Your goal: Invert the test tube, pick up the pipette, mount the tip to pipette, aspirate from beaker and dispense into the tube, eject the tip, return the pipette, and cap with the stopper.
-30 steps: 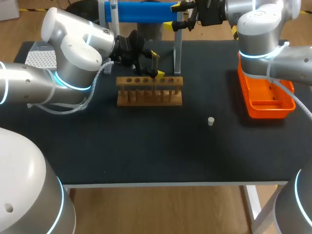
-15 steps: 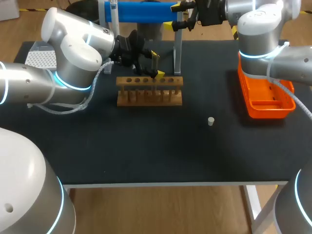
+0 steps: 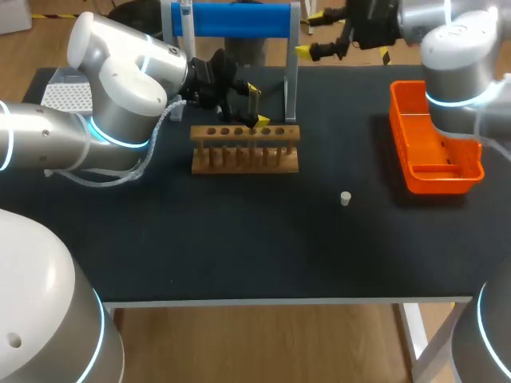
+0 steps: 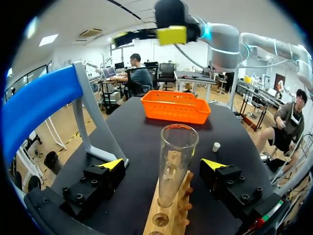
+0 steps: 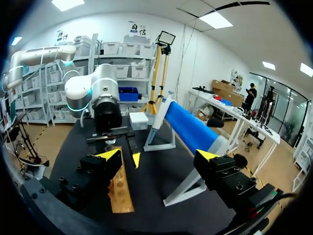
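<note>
Left claw (image 4: 162, 164): fingers wide apart, gripping nothing. Tube (image 4: 178, 139) between them, untouched, upright, mouth up, seated in rack (image 4: 168, 223) under claw. Stopper (image 4: 216, 146) ahead, past rack; orange tray (image 4: 176, 108) farther ahead.
Right claw (image 5: 159, 155): wide open, empty; blue stand (image 5: 188, 128) just ahead.
Step, likely: tube righting done, pipette pickup next. Needs right claw aligned on pipette, not made out here.
No legible print on table items.

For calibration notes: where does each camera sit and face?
Head view: above and behind, looking down on the table; left arm, right arm show.
Left wrist view: on that arm, facing the test tube inside the open left end effector.
Right wrist view: on that arm, facing the rack and left arm; right end effector shows.
All share the rack.
</note>
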{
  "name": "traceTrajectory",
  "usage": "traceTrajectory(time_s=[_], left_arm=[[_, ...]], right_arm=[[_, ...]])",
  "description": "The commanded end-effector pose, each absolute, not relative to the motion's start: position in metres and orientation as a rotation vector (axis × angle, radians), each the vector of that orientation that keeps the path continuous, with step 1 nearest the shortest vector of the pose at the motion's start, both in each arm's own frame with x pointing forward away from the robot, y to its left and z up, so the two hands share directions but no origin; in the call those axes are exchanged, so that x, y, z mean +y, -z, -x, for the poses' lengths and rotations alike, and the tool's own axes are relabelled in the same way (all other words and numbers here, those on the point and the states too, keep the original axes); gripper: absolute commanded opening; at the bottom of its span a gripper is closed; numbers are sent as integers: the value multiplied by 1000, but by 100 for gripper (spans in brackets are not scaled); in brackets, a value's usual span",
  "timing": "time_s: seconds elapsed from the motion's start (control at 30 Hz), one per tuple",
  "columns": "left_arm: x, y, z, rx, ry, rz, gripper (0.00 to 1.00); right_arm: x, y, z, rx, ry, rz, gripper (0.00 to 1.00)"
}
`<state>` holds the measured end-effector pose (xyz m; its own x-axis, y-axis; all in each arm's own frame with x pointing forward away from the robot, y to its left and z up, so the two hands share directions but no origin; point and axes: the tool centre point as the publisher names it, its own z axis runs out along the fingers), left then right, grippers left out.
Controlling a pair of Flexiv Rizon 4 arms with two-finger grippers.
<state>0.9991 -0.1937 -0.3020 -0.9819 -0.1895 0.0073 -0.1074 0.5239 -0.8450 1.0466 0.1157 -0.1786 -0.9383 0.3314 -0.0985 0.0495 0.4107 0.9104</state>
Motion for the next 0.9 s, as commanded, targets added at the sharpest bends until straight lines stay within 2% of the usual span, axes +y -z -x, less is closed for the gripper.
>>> traceTrajectory(time_s=[0.03, 0.43, 0.9], left_arm=[[-193, 302, -1000, 2671, 1471, 258, 100], [-193, 302, -1000, 2671, 1471, 258, 100], [-193, 302, -1000, 2671, 1471, 258, 100]], right_arm=[[63, 173, -1001, 2390, -1522, -363, 100], [-14, 202, -930, 2355, -1536, -475, 100], [-36, 248, -873, 2370, -1532, -515, 100]])
